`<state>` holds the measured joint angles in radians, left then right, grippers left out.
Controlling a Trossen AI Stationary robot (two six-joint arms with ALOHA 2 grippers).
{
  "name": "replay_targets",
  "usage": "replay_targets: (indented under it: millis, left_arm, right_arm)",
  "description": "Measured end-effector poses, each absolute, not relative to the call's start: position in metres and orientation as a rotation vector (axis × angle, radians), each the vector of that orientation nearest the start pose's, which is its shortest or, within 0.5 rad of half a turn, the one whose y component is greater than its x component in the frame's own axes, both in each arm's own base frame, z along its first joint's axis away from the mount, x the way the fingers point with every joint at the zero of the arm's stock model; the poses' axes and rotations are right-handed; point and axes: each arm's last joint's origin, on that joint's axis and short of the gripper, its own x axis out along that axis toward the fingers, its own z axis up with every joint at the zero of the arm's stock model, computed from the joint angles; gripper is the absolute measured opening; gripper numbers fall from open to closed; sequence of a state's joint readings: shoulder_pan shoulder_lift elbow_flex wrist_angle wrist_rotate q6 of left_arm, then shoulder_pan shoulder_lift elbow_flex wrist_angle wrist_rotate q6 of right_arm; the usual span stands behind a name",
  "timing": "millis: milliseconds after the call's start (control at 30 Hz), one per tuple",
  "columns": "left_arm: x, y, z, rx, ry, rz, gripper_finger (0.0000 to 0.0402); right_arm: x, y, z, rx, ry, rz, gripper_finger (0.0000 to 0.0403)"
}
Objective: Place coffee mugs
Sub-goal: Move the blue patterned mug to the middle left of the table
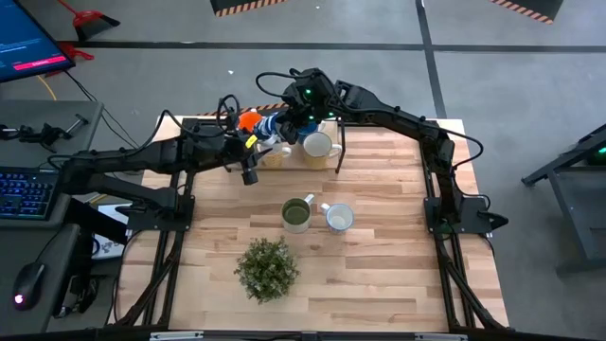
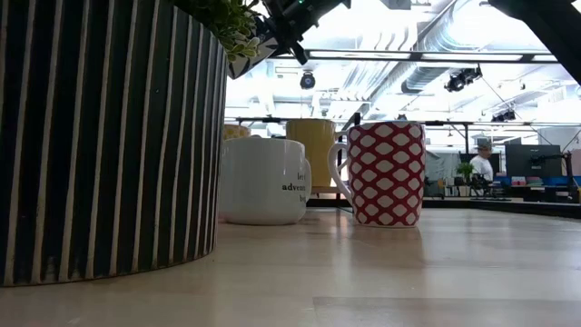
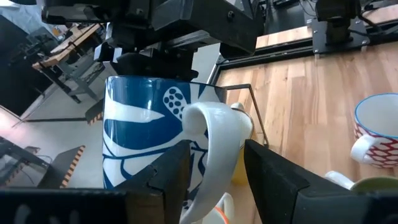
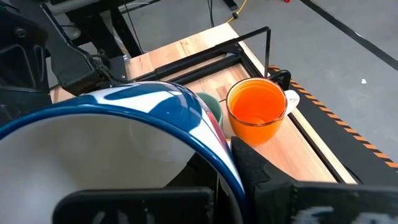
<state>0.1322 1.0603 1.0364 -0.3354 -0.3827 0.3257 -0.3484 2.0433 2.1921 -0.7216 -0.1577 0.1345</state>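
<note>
Right gripper (image 1: 284, 121), clamped shut on the blue mug (image 3: 146, 137) by its rim, hung at the table's far edge. Left gripper (image 3: 214, 165) stood open, fingers astride the white handle (image 3: 214, 134). We judged the glazed ceramic rigid, slippery and breakable.

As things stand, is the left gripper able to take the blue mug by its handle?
Probably yes: the left gripper is open with its fingers on either side of the white handle of the blue mug, which the right gripper holds shut at the rim.
</note>
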Motion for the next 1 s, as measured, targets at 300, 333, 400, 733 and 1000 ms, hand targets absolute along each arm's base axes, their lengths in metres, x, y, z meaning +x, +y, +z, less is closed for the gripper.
replay_targets:
  millis: [300,333,400,733,1000]
  left_arm:
    - [0.224,0.041,0.358,0.439,0.427,0.444,0.0057]
    - [0.224,0.040,0.358,0.456,0.429,0.429,0.0043]
    - [0.225,0.040,0.357,0.468,0.430,0.405,0.0039]
    - [0.224,0.039,0.370,0.491,0.392,0.367,0.0039]
    - [0.220,0.039,0.374,0.499,0.434,0.386,0.0039]
  right_arm:
    - [0.431,-0.146,0.383,0.289,0.530,-0.211,0.0000]
    - [0.431,-0.146,0.383,0.295,0.532,-0.201,0.0000]
    - [0.431,-0.145,0.383,0.290,0.536,-0.188,0.0000]
    - [0.431,-0.144,0.387,0.290,0.512,-0.168,0.0000]
    - [0.433,-0.144,0.387,0.294,0.492,-0.172,0.0005]
